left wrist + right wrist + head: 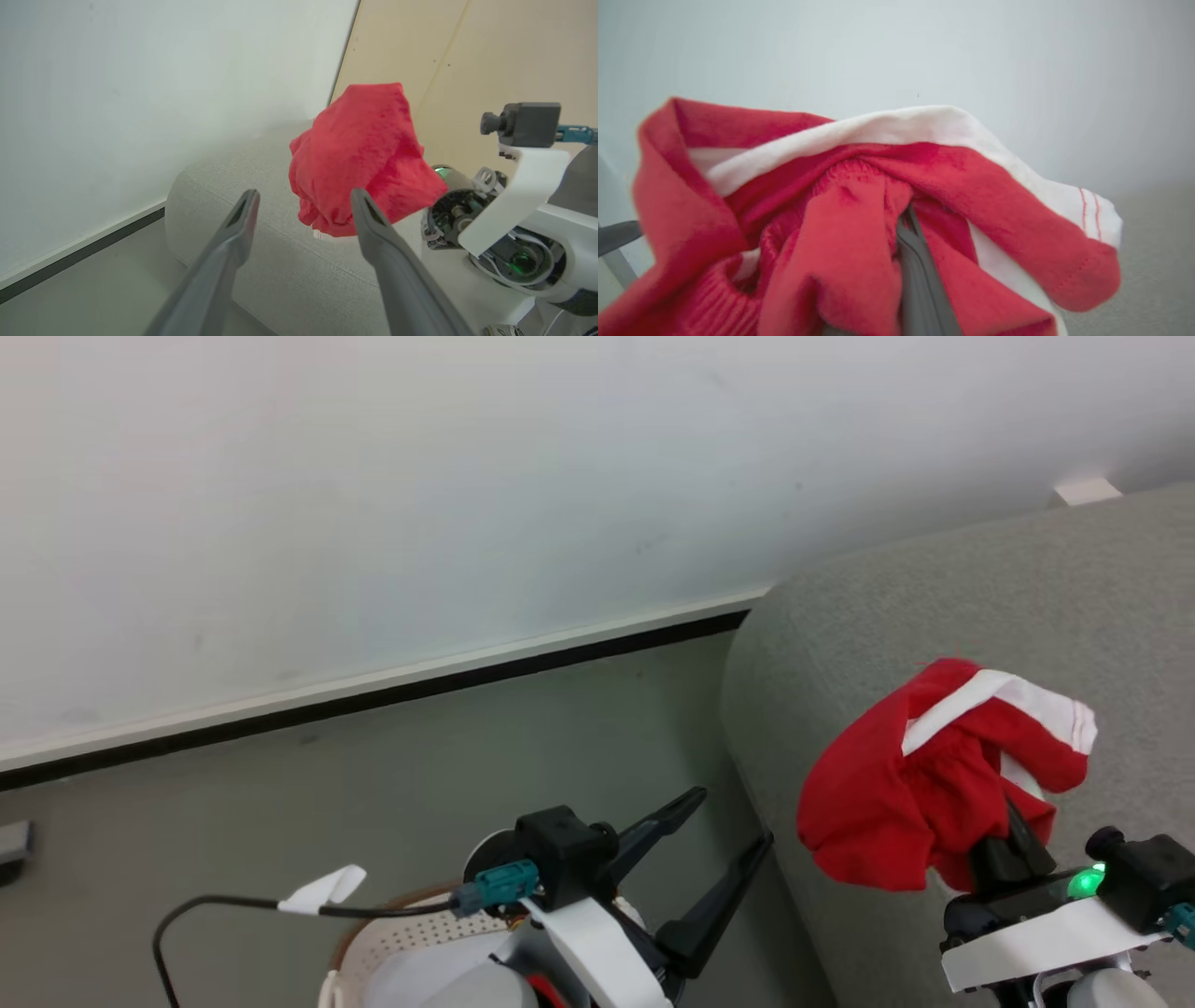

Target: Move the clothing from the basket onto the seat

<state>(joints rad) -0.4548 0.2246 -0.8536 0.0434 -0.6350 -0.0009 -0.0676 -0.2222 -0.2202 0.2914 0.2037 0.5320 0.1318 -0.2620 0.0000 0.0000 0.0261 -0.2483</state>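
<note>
A bunched piece of red clothing [887, 793] with a white band hangs from my right gripper [1016, 829], which is shut on it above the left end of the light-grey seat [934, 607]. In the right wrist view the clothing [840, 196] drapes over the dark fingers [917, 270]. My left gripper [734, 814] stands open and empty just left of the seat's edge, above the floor. In the left wrist view its fingers [243, 219] point toward the clothing [359, 154] and the seat [261, 247]. The basket [411, 929] shows part of its perforated wall under my left arm.
A pale wall with a dark baseboard [373, 695] runs behind the grey-green floor [373, 784]. A black cable with a white tag [322, 889] loops at the lower left. A beige panel [467, 56] stands behind the seat.
</note>
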